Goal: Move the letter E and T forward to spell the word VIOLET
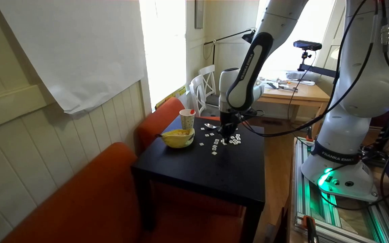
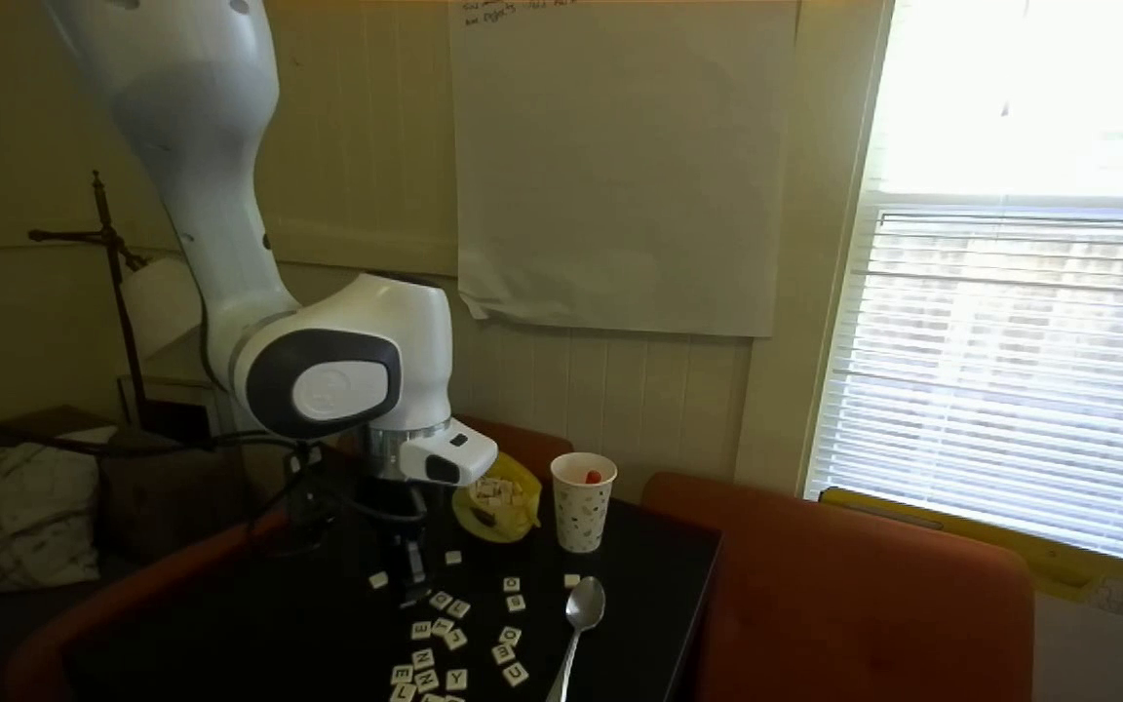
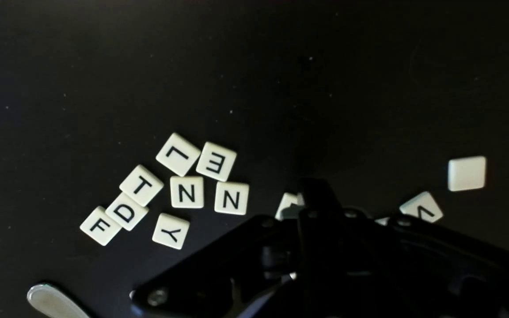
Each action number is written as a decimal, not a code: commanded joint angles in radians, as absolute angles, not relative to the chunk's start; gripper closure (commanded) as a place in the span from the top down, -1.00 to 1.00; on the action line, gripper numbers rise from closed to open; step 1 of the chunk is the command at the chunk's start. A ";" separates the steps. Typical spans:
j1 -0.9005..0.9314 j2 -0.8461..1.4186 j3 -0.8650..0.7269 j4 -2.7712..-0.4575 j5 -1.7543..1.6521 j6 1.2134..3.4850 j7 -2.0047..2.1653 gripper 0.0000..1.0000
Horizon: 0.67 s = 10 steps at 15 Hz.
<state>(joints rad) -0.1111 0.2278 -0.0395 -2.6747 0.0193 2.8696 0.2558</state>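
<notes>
White letter tiles lie on the black table (image 1: 194, 168). In the wrist view an E tile (image 3: 216, 161) lies between an L and an N tile. A T tile (image 3: 141, 186) touches a D tile further left. A V tile (image 3: 422, 207) is partly covered at the right. My gripper (image 3: 318, 190) is shut, with its fingers together and pointing down, low over the tiles. A tile (image 3: 286, 204) just left of the fingertips is half hidden; in an exterior view the tile beside the gripper (image 2: 412, 590) reads E (image 2: 422, 630). Other tiles are hidden under the fingers.
A yellow bowl (image 1: 177, 139) with tiles and a paper cup (image 1: 187, 118) stand near the table's wall side. A spoon (image 2: 581, 614) lies beside the tiles. Loose tiles such as N (image 3: 231, 198), Y (image 3: 171, 231) and a blank tile (image 3: 467, 173) surround the gripper.
</notes>
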 commanded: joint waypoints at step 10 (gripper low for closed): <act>-0.144 0.265 -0.007 -2.638 0.159 2.889 0.141 -0.92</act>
<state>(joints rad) -0.1135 0.2798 -0.0390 -2.6432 0.0897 2.9130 0.2106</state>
